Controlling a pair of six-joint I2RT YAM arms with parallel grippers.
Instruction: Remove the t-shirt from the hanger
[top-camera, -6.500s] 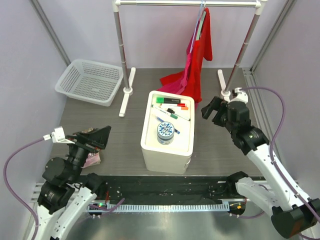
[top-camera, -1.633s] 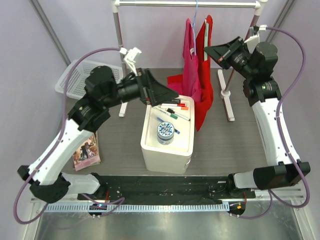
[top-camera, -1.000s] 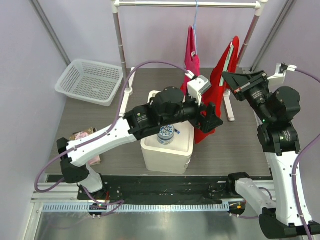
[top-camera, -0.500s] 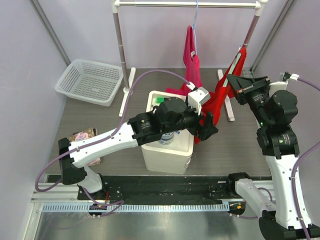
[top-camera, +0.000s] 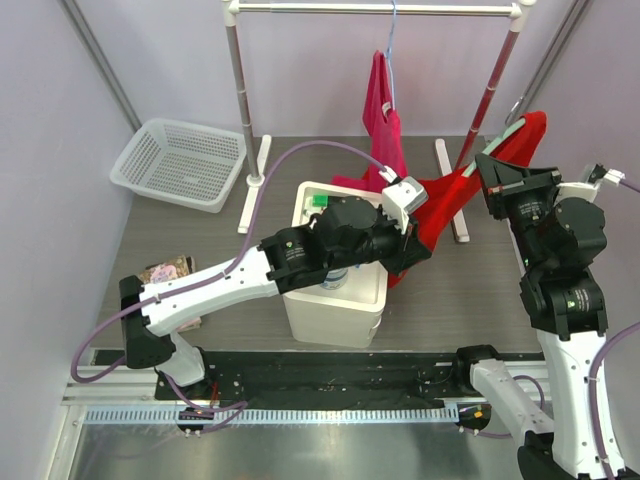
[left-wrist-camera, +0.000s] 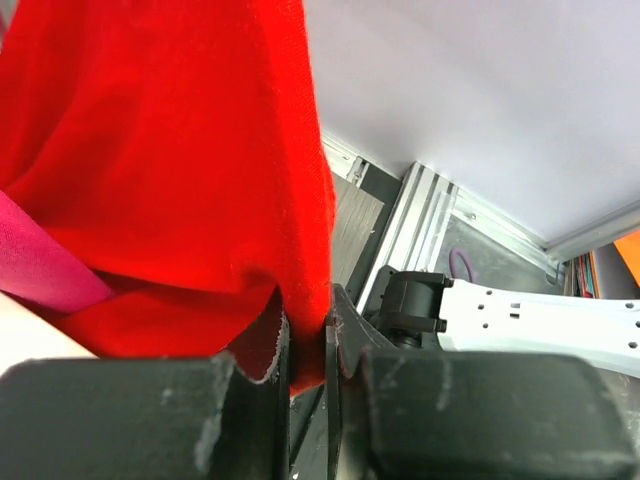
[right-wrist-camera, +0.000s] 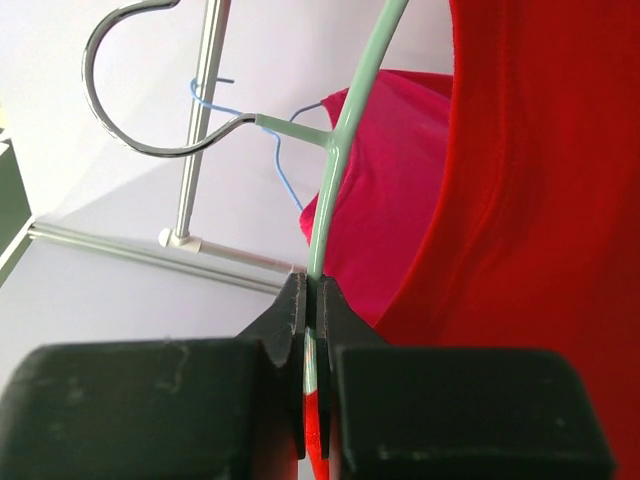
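The red t-shirt (top-camera: 452, 192) is stretched between my two grippers, away from the rail. Its top end sits on a pale green hanger (right-wrist-camera: 345, 120) with a metal hook, which hangs on nothing. My right gripper (right-wrist-camera: 314, 292) is shut on the hanger's thin arm; in the top view the right gripper (top-camera: 487, 166) is at the right, with the shirt's shoulder (top-camera: 525, 135) above it. My left gripper (left-wrist-camera: 308, 322) is shut on a fold of the t-shirt's (left-wrist-camera: 200, 140) lower edge, above the right side of the white box. The hanger's far arm is hidden inside the cloth.
A pink garment (top-camera: 383, 112) hangs from a blue wire hanger on the rail (top-camera: 380, 8) at the back. Below the left arm stands a white box (top-camera: 335, 300) holding markers and a tin. A white basket (top-camera: 180, 160) sits back left, a booklet (top-camera: 165, 272) near left.
My left gripper has shut on the t-shirt's lower edge. The right gripper has carried the hanger further right, away from the rail, pulling the shirt taut.
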